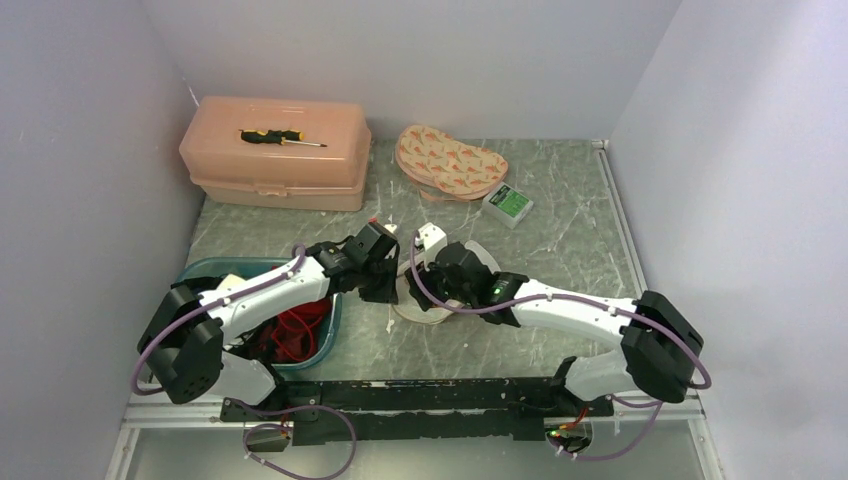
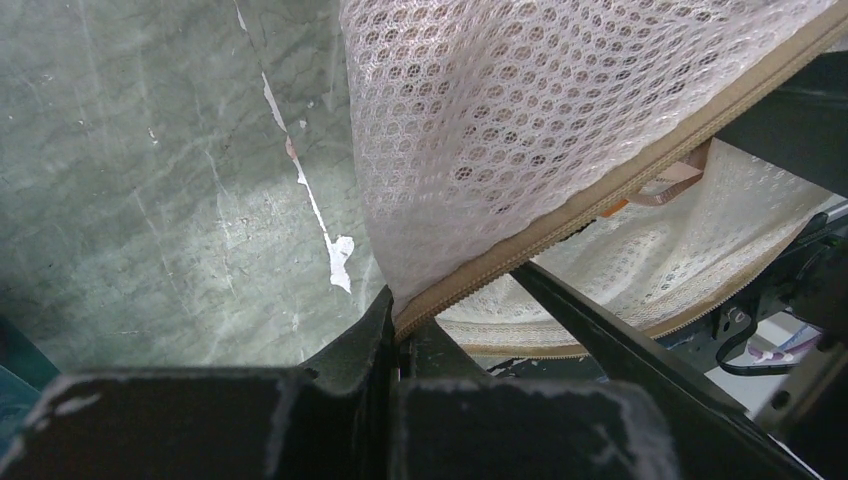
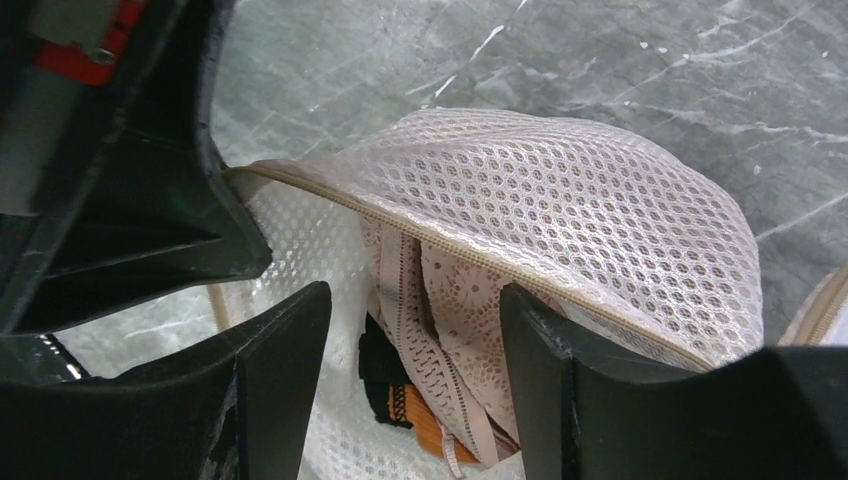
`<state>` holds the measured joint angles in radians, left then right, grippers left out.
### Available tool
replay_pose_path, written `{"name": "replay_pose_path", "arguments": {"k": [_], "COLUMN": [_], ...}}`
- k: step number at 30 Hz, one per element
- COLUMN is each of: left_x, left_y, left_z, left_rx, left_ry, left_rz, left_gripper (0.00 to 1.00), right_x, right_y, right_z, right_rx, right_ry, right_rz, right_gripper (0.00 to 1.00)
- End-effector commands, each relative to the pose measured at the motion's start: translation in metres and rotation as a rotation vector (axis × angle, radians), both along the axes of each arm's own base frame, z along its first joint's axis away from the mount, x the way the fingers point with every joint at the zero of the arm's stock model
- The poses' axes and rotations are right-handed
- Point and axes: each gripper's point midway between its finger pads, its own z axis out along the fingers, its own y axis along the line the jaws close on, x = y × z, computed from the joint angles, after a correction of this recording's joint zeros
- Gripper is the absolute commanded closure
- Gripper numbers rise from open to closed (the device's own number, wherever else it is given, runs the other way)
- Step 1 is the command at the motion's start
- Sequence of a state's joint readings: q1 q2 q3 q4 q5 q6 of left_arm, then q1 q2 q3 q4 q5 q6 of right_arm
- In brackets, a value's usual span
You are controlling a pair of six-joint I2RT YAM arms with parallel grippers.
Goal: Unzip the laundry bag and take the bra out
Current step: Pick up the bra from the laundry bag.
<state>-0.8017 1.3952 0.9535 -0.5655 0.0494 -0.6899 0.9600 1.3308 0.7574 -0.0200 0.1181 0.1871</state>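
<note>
The white mesh laundry bag (image 1: 428,312) lies mid-table between my grippers, its tan zipper open. My left gripper (image 2: 400,325) is shut on the bag's zipper edge (image 2: 560,225) and holds the top flap up. My right gripper (image 3: 415,330) is open at the bag's mouth, one finger on each side of a pale pink lace garment (image 3: 470,320). That garment lies on an orange and black cloth (image 3: 420,410). No red fabric shows inside the bag (image 3: 560,200). A bright red thing with thin strands (image 1: 297,330) lies in the teal bin; I cannot tell whether it is the bra.
The teal bin (image 1: 215,266) sits under my left arm. At the back left is a peach toolbox (image 1: 275,165) with a screwdriver (image 1: 280,137) on it. A patterned pouch (image 1: 450,162) and a small green and white box (image 1: 508,203) lie at the back. Walls close three sides.
</note>
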Motion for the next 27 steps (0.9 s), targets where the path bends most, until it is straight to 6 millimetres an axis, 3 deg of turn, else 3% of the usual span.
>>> {"name": "replay_pose_path", "arguments": {"k": [1, 8, 16, 22, 27], "left_x": [0.007, 0.004, 0.004, 0.003, 0.003], "left_y": [-0.004, -0.006, -0.007, -0.008, -0.007], "left_z": [0.012, 0.006, 0.003, 0.003, 0.002], "left_rx": [-0.021, -0.032, -0.035, -0.039, -0.036], "left_ry": [-0.043, -0.023, -0.013, -0.011, -0.011], "left_rz": [-0.013, -0.009, -0.01, -0.012, -0.012], "left_gripper": [0.97, 0.97, 0.97, 0.97, 0.97], "right_x": [0.011, 0.013, 0.021, 0.019, 0.019], "right_y": [0.003, 0.003, 0.0, -0.004, -0.006], "right_z": [-0.003, -0.017, -0.023, -0.04, -0.034], "right_rx": [-0.002, -0.011, -0.02, -0.064, -0.044], "right_ry": [-0.051, -0.043, -0.047, -0.01, -0.02], "right_rz": [-0.008, -0.024, -0.083, -0.091, -0.103], "right_gripper": [0.35, 0.4, 0.6, 0.55, 0.74]}}
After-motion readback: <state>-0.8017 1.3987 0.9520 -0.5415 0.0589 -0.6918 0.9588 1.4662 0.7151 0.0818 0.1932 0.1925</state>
